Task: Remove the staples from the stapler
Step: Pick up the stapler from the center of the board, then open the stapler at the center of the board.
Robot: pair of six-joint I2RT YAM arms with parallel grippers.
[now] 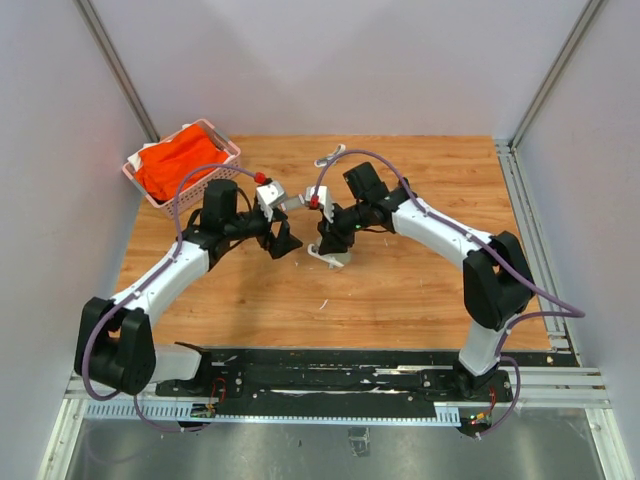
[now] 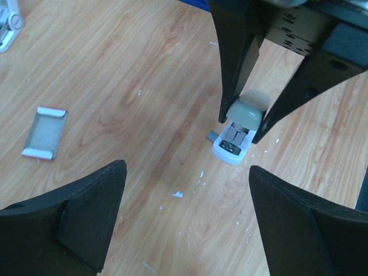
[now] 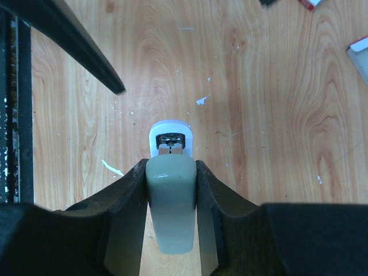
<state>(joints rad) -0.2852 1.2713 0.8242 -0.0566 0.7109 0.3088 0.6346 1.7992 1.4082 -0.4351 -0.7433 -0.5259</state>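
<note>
Between the fingers of the right hand [image 3: 171, 165], above the middle of the desk [image 1: 400, 290], sits the stapler [image 3: 170, 201]. It shows a grey-beige top arm over a white base, and the hand is clamped on its two sides. Its long axis runs on from that hand's own line, with the open front end pointing away from the wrist and down toward the wood. Whether the tip touches the desk I cannot tell. In that open end the magazine shows dark with a glint of metal, most likely the staples [image 2: 234, 140], though they are too small to be sure of. A small grey bit lies on the wood just beside the stapler's white end; what it is I cannot say.

Facing the stapler's front end from the other side hangs the left hand [image 2: 187, 172], its jaws spread wide and holding nothing. In its wrist view the stapler lies ahead of the fingertips and somewhat right of the gap's centre, near but apart. The left hand is thus the free one, and by my judgement it must line up on the stapler's axis before reaching the magazine.

Farther out, a small open box [image 2: 45, 133] with a red edge lies flat on the wood, well apart from the stapler.
</note>
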